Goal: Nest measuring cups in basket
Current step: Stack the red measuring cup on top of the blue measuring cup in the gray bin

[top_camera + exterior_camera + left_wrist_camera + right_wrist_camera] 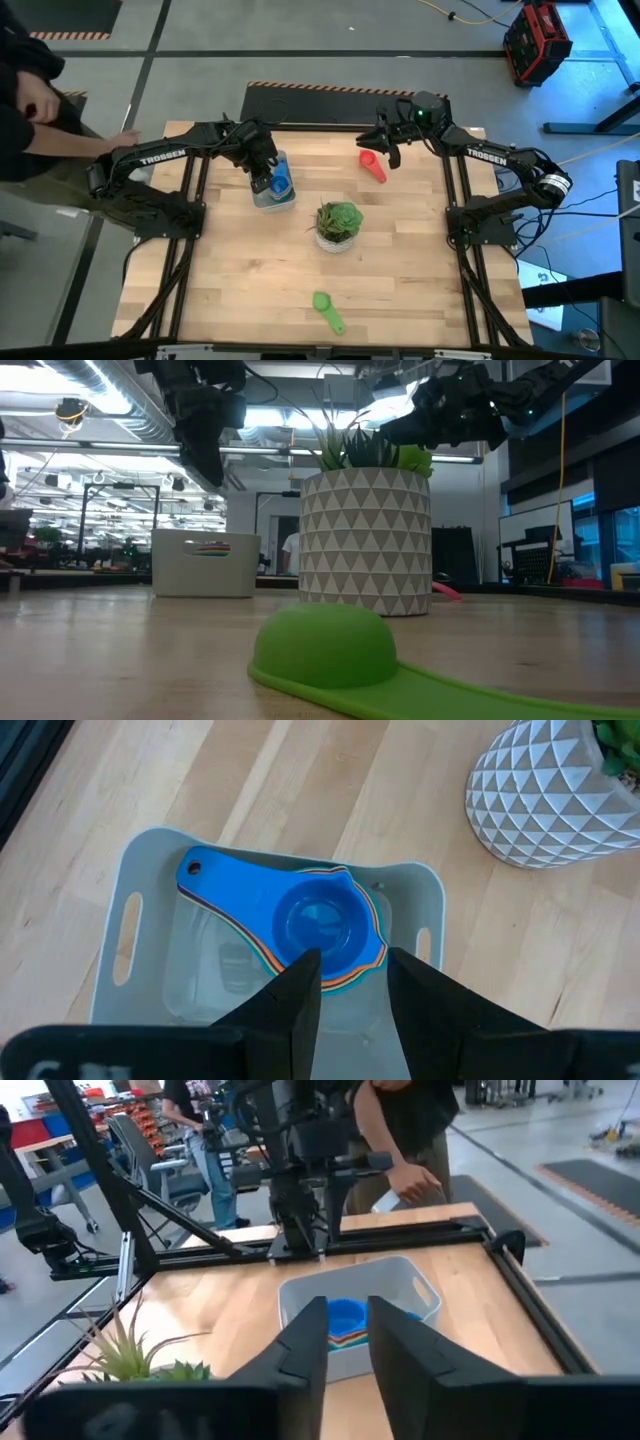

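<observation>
The basket (140, 890) stands on the table's far left part and holds several nested measuring cups, a blue cup (320, 920) on top with orange and other rims showing under it. My left gripper (352, 960) hangs open just above that stack, touching nothing. A red cup (372, 165) lies on the table at the far right. My right gripper (384, 152) hovers above it, pointing nearly level toward the basket (300, 1295), with a narrow gap between its fingers and nothing in it. A green cup (327, 310) lies upside down near the front edge.
A white triangle-patterned pot with a green plant (337, 225) stands mid-table between the basket and the green cup (325, 645). A person (30, 110) stands beyond the table's far left corner. Bare wood lies along the table's left and right parts.
</observation>
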You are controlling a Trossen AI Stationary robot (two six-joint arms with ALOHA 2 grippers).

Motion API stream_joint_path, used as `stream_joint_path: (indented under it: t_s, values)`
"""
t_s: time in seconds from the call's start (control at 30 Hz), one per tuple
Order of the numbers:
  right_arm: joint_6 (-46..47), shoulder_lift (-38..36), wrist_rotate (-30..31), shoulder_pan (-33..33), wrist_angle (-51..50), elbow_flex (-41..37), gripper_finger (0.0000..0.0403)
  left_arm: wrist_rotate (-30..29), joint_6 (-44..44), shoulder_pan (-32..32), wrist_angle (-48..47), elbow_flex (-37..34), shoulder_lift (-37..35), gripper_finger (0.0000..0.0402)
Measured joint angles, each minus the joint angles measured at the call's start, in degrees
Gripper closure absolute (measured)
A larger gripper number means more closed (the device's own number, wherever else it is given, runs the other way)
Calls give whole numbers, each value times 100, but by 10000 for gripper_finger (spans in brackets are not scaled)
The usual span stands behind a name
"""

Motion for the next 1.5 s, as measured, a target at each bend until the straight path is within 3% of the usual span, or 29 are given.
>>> stream_joint_path:
  t_s: [0.23,0.33,0.53,0.9,1.13,1.5]
  values:
    - [-383,0,26,-79,-12,0,206,0,0,0,0,0,0,291]
    - [-403,0,50,-107,-88,0,181,0,0,0,0,0,0,291]
    - [-436,-110,49,-265,-594,1,181,0,0,0,0,0,0,291]
    - [-463,-660,303,-1432,-1726,2,181,2,0,0,2,0,1,291]
    - [-67,-973,398,-1648,-2479,2,181,0,0,0,2,0,2,291]
    - [-528,-1522,2426,-1644,-5125,236,182,0,11,0,176,0,2,291]
